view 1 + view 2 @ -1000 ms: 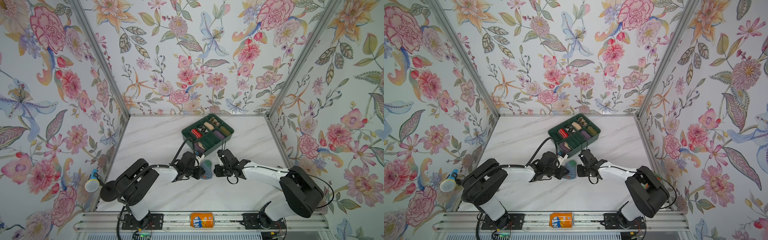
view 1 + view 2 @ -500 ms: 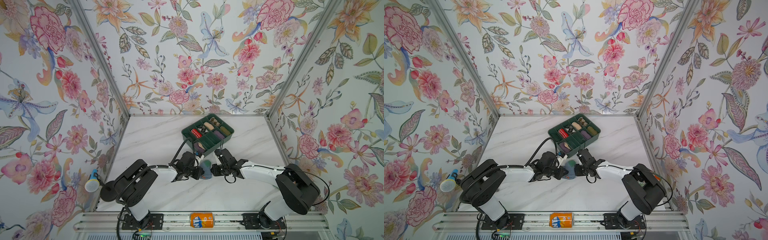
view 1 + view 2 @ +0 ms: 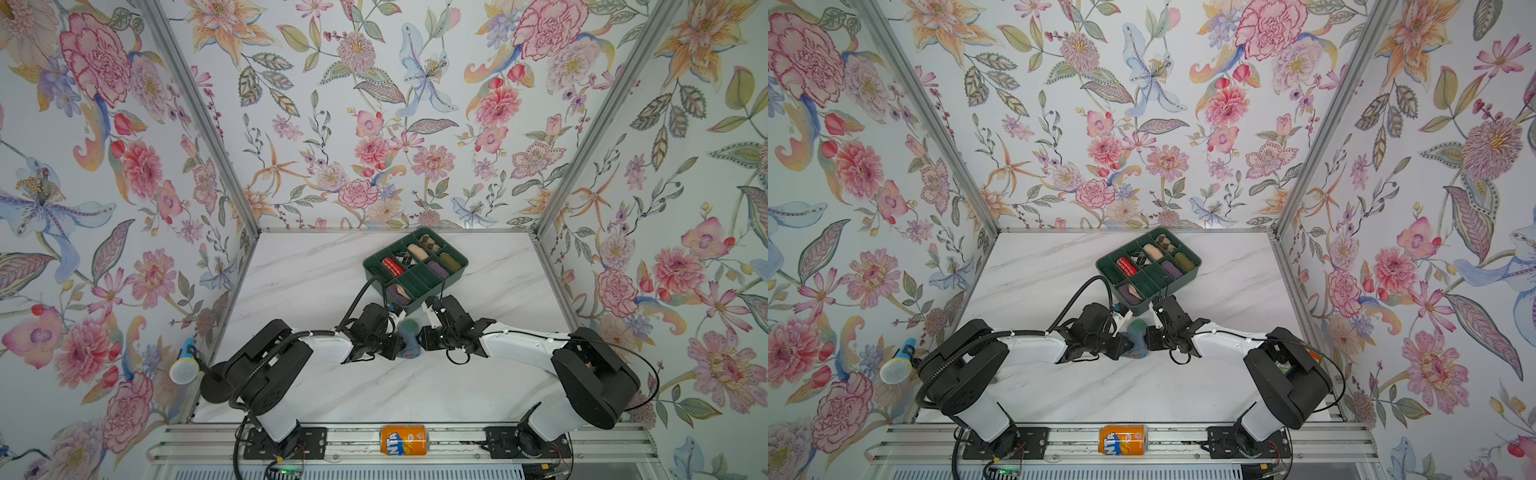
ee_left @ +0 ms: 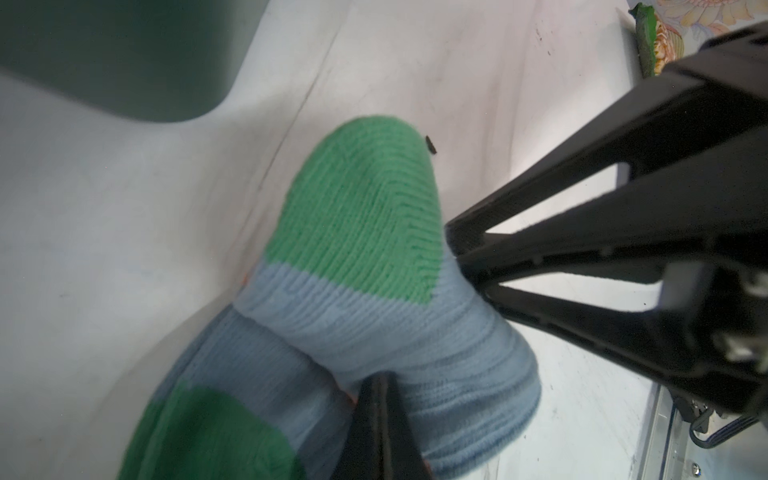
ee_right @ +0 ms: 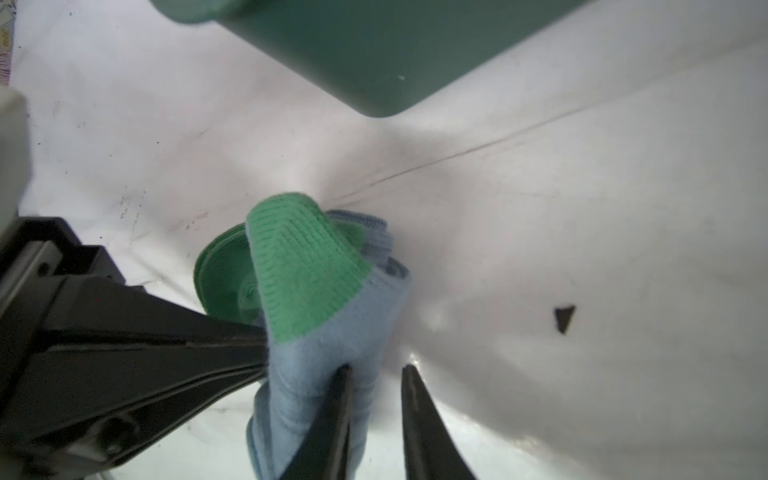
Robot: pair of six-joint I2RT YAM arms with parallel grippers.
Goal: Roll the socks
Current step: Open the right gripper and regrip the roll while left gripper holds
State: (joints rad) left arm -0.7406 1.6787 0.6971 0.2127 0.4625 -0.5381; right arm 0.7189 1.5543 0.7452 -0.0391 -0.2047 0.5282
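Left gripper (image 4: 380,395) has its jaws pressed together, tips buried in a fold of the grey-blue ribbed knit socks (image 3: 409,340) with green toes (lower centre of both top views); right gripper (image 5: 378,370) stands slightly apart, one jaw touching them.

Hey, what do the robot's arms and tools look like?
The left arm and right arm have white shells between bulky black joint housings. A thick black cable arcs over the left arm; thin black wires run along the right. The left tool and right tool are black, with slim tapering fingers on open triangular frames.
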